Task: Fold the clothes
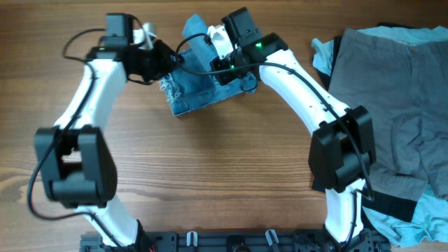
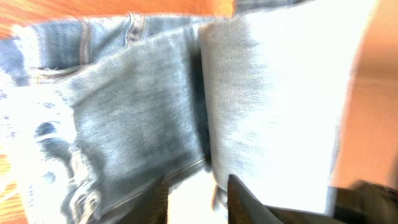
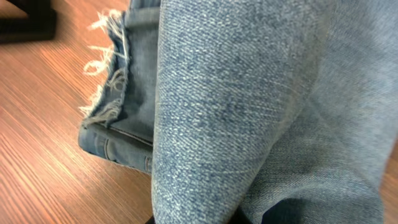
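The light-blue denim jeans (image 1: 194, 89) lie in a small folded bundle at the table's back middle, with a frayed hem on the left. My left gripper (image 1: 168, 61) is at the bundle's back left edge. In the left wrist view its fingers (image 2: 198, 202) are close together with pale cloth between them, over the jeans (image 2: 143, 106). My right gripper (image 1: 225, 66) is at the bundle's back right. In the right wrist view a thick denim fold (image 3: 236, 93) rises from the jaws (image 3: 198, 219) and hides the fingers almost fully.
Large grey shorts (image 1: 392, 91) lie spread at the right edge over a black garment (image 1: 392, 206). A pale-blue garment (image 1: 427, 210) shows under them at the front right and at the back (image 1: 320, 52). The wooden table (image 1: 210, 175) runs towards the front.
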Controlling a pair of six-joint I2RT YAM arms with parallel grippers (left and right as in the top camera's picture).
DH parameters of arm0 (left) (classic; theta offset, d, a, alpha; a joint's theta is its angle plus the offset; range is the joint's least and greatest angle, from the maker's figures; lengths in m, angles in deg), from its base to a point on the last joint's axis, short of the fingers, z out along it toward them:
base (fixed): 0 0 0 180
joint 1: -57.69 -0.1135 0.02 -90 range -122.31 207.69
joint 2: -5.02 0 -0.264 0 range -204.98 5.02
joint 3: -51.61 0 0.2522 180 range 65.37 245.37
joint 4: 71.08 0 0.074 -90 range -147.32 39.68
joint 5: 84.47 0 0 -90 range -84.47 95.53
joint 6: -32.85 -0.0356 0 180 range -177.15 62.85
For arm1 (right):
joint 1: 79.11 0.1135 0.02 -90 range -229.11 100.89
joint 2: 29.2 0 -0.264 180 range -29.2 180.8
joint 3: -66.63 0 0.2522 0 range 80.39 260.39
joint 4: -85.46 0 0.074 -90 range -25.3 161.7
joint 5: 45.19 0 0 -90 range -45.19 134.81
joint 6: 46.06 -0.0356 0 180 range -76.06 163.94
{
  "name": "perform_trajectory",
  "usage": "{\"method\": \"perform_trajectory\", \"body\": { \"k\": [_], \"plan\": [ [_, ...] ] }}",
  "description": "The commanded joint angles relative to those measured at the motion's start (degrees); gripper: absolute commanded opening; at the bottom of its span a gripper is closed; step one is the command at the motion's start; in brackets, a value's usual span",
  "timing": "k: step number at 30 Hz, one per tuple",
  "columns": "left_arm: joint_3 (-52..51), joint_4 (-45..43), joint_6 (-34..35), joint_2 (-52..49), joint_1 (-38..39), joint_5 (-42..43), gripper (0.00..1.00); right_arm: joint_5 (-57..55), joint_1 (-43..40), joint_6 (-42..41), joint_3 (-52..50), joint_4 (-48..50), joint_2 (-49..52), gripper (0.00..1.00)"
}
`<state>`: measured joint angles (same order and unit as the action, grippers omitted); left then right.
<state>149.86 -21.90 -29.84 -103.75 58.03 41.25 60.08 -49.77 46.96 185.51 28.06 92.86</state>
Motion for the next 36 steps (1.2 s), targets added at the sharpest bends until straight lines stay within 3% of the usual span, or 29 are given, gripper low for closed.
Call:
{"method": "perform_trajectory", "body": {
  "k": [1,3,7,18,22,31,32,33,34,36],
  "plan": [
    [-0.1,7.9,-5.3,2.2,-3.3,-10.6,0.04,-0.6,0.2,-0.4,0.0,0.5,1.0,0.04],
    [-0.4,12.9,-6.7,0.8,-3.5,-18.4,0.04,-1.7,0.2,-0.3,0.0,0.4,1.0,0.04],
    [-4.6,13.4,-7.8,-1.7,-3.5,-18.7,0.04,-1.7,0.2,-0.5,0.0,0.6,1.0,0.04],
    [-18.8,-5.7,-5.5,-5.0,-3.3,-5.5,0.04,4.5,0.3,-2.2,0.0,1.2,0.9,0.04],
    [-20.7,-7.8,-4.4,-5.4,-2.8,-5.6,0.04,10.5,2.1,-8.2,0.0,3.2,0.9,0.04],
    [-20.7,-7.6,-4.4,-6.0,-2.7,-5.5,0.04,2.6,11.0,-10.7,-0.2,8.1,4.4,0.07],
    [-20.7,-7.4,-4.4,-6.0,-2.7,-5.5,0.04,2.6,11.4,-11.0,-0.2,9.1,5.2,0.39],
    [-20.7,-7.3,-4.4,-6.0,-2.7,-5.5,0.04,2.2,11.4,-11.1,-0.2,9.4,5.6,0.78],
    [-20.7,-7.2,-4.4,-6.0,-2.7,-5.6,0.04,1.7,11.4,-11.0,-0.2,9.4,5.7,0.96],
    [-20.7,-7.2,-4.4,-6.0,-2.7,-5.5,0.04,0.6,10.5,-8.2,-0.1,8.9,4.6,1.00]
  ]
}}
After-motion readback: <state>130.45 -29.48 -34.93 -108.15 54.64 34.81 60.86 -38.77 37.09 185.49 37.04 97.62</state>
